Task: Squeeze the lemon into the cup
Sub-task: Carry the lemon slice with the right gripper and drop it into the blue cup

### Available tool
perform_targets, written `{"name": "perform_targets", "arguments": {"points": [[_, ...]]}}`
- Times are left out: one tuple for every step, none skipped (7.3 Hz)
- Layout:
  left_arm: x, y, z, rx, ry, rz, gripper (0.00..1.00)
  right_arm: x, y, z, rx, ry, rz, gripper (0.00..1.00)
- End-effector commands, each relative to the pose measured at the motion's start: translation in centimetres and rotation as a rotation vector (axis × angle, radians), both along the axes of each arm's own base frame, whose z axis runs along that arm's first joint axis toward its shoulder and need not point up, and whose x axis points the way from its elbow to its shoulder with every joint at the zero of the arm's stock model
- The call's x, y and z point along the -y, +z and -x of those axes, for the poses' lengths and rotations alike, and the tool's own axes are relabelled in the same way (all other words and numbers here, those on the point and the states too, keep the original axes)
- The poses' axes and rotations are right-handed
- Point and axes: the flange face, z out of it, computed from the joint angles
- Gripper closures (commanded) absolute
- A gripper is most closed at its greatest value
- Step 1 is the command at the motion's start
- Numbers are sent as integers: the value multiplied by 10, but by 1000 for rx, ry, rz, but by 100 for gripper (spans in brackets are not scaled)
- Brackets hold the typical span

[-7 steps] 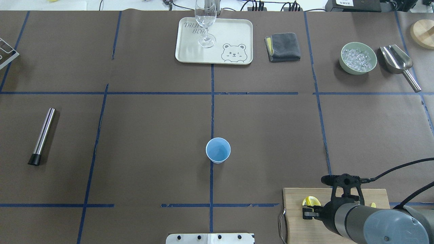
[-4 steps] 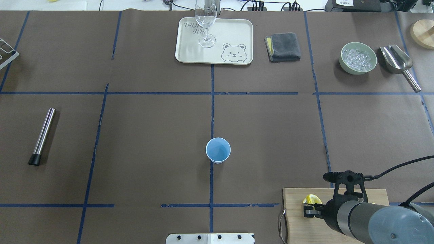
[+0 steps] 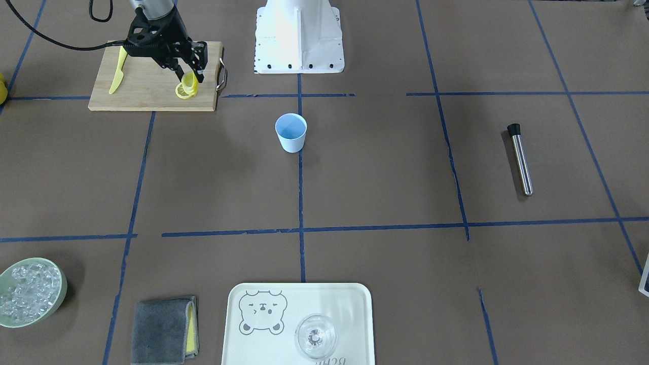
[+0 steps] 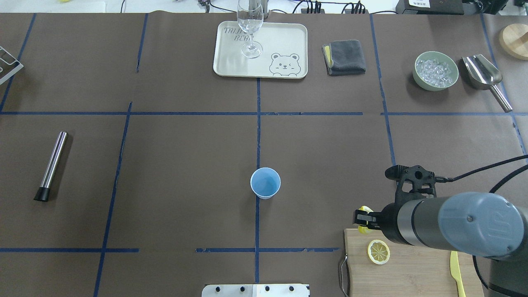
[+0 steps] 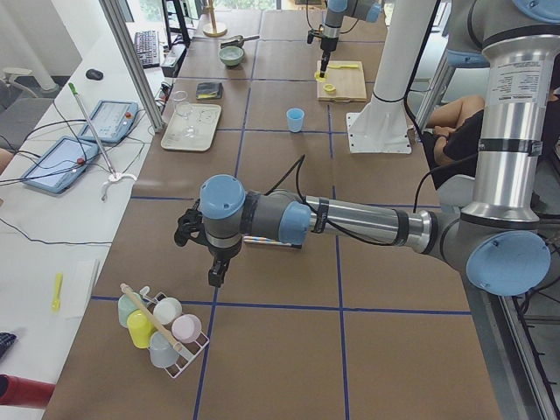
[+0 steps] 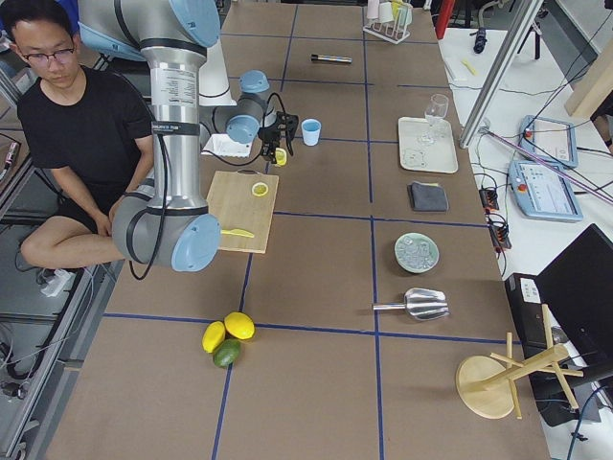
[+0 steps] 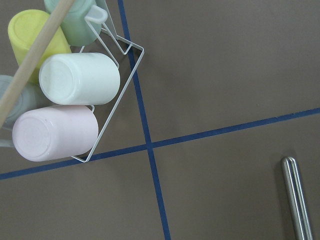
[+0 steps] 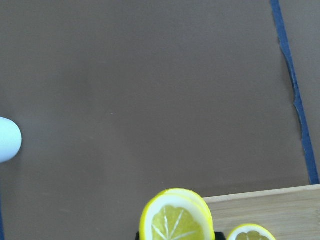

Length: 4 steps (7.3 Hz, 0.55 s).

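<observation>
My right gripper (image 4: 363, 218) is shut on a lemon slice (image 8: 177, 222) and holds it upright just above the far left edge of the wooden cutting board (image 4: 412, 272). A second, alike slice (image 4: 378, 251) lies flat on the board below it. The light-blue cup (image 4: 265, 182) stands upright and empty at the table's middle, well to the left of that gripper. It also shows at the left edge of the right wrist view (image 8: 7, 140). My left gripper (image 5: 214, 276) hangs over the table's left end near a cup rack. It is open.
A yellow plastic knife (image 4: 456, 274) lies on the board. At the far side are a tray (image 4: 284, 41) with a wine glass (image 4: 250, 24), a grey cloth (image 4: 344, 57), a green bowl of ice (image 4: 436, 70) and a scoop (image 4: 482, 74). A steel muddler (image 4: 51, 165) lies left.
My right gripper has risen off the cutting board with the lemon slice and moved toward the board's far edge. The second slice on the board is now uncovered.
</observation>
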Motion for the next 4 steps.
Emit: {"name": "perform_targets", "arguments": {"points": [[1,2,-2,-2,5,-1,0,50,-100,51,-4,40,6,51],[1,2,-2,-2,5,-1,0,69,-131,85,-14,52,7,51],[1,2,-2,-2,5,-1,0,82,-140,115,-38,54,14,51],[1,2,-2,-2,5,-1,0,88,-149,129,-42,55,15,51]]}}
